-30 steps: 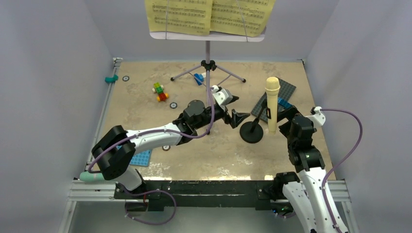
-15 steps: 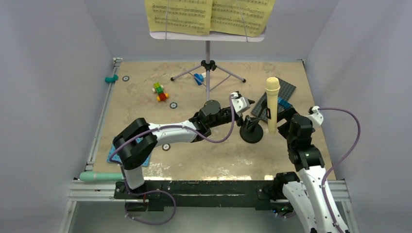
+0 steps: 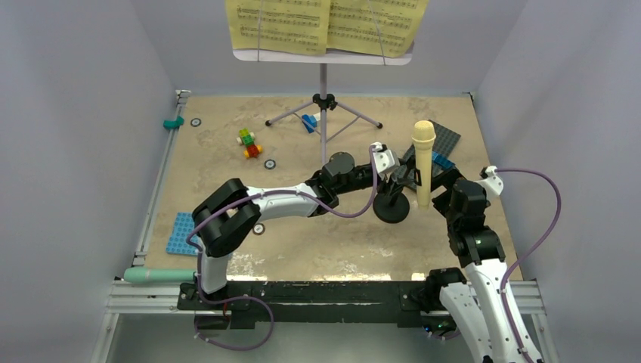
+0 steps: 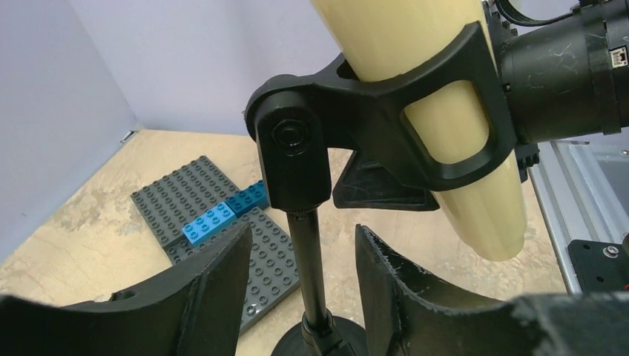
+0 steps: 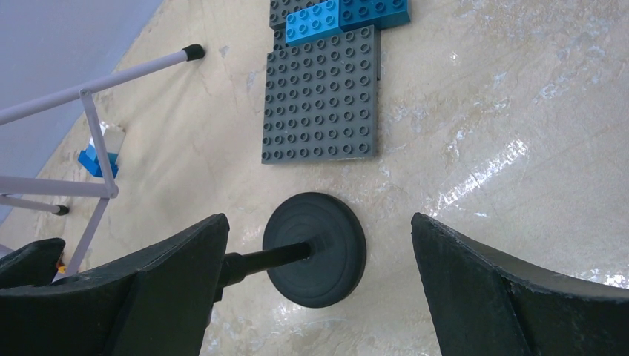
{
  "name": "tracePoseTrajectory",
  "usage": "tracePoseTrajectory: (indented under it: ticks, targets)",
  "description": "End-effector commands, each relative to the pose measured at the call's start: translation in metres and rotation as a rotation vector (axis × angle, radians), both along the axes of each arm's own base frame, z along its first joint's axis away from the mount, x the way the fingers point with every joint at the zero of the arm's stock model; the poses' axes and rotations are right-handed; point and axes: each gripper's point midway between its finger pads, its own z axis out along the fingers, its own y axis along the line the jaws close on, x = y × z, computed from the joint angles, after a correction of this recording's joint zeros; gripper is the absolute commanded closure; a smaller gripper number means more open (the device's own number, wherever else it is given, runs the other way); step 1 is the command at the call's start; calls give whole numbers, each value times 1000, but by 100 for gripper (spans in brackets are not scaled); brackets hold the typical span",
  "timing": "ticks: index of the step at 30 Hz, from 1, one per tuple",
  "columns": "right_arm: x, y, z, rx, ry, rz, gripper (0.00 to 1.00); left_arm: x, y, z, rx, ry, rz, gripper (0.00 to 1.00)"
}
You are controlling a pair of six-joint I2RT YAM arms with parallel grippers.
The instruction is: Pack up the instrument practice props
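The cream microphone [image 3: 423, 162] stands upright in the clip of the black round-base mic stand [image 3: 391, 206] at centre right. My left gripper [image 4: 304, 289] straddles the stand's thin pole [image 4: 310, 252] well above the base, open, with a gap on each side. The microphone [image 4: 445, 133] and its clip [image 4: 386, 111] hang close above it. My right gripper [image 5: 319, 282] is wide open beside the microphone, looking down on the stand's base [image 5: 315, 248]. At the back stands the tripod music stand [image 3: 323, 83], with yellow sheet-music pages [image 3: 325, 26] on its desk.
Grey baseplates [image 3: 442, 144] with blue bricks [image 4: 222, 215] lie just behind the mic stand. A blue baseplate [image 3: 181, 233] lies at the front left. Colourful bricks [image 3: 248, 144], a blue brick [image 3: 309, 121] and a teal piece [image 3: 174, 122] lie further back.
My left arm has stretched right to the mic stand and its jaws have narrowed around the pole. The blue baseplate is still partly covered. The right arm has not moved.
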Motion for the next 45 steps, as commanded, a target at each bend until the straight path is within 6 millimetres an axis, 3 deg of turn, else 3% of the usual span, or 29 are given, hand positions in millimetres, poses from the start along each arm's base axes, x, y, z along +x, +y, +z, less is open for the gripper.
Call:
tracePoseTrajectory:
  ticks: [1,5,9,14,19,28,33,38,45]
  targets:
    - [5,2,17,14,-43,3,2,-3,-10,30,-62,-60,-40,45]
    - [5,2,17,15,-44,3,2,-3,-12,29,-60,-55,-47,54]
    - [5,2,17,12,-47,5,2,-6,-10,32,-66,-51,-50,78]
    - [4,3,16,15,-51,6,2,-9,3,41,-80,-66,-24,100]
    - [4,3,16,15,-59,11,2,-11,25,55,-105,-87,31,100]
    - [6,9,30,-50,-97,99,1,-16,84,85,-141,-46,197,100]
    - [11,29,40,-63,-130,238,1,-30,120,97,-174,25,247,100]
    - [11,48,53,-76,-182,368,3,-36,151,96,-182,94,317,100]
    - [7,94,62,-102,-227,616,4,-35,190,63,-154,157,452,100]
